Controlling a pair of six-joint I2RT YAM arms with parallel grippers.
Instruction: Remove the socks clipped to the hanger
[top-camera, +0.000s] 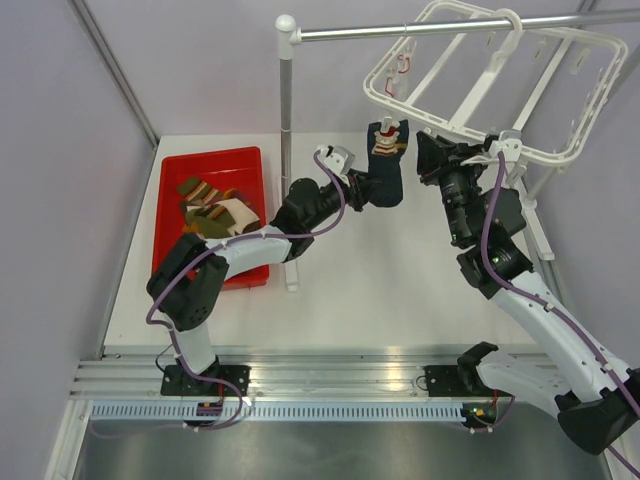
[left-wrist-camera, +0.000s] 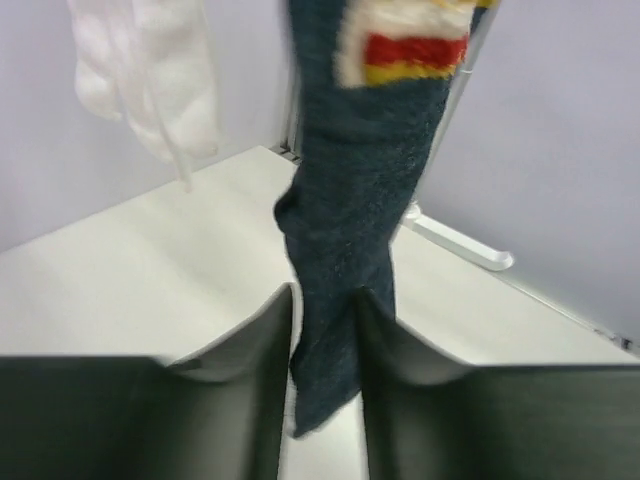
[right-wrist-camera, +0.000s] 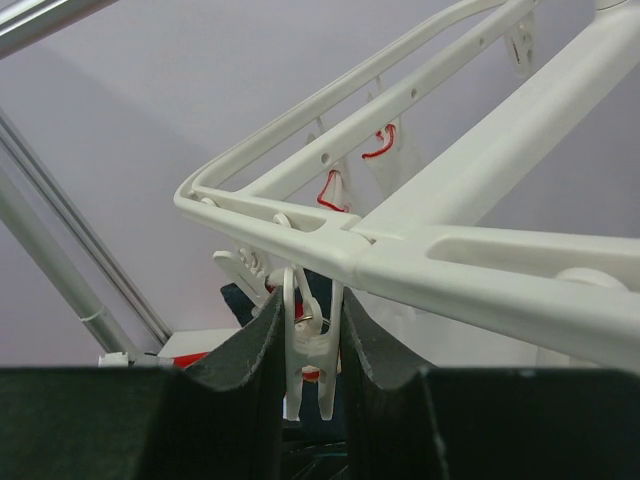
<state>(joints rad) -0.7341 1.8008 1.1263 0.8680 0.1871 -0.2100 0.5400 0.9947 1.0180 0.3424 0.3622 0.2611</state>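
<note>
Left gripper (left-wrist-camera: 323, 296) clamps the hanging navy sock (left-wrist-camera: 350, 170) low down to pull it free, while the right gripper (right-wrist-camera: 310, 300) squeezes the clip (right-wrist-camera: 299, 365) under the hanger (right-wrist-camera: 470, 265), apparently to release it.

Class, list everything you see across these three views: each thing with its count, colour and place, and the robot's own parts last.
hanger: one, white, hooked over the pole stand's rod, upper right
clip: one of many, white, dangling under the hanger
navy sock: one, dark navy with a colourful figure near the cuff, hanging from the hanger
loose socks: several, olive, brown and cream, in the tray
tray: one, red, left on the table
pole stand: one, metal, back centre
table: one, white
left gripper: closed on the navy sock
right gripper: closed on the clip
</note>
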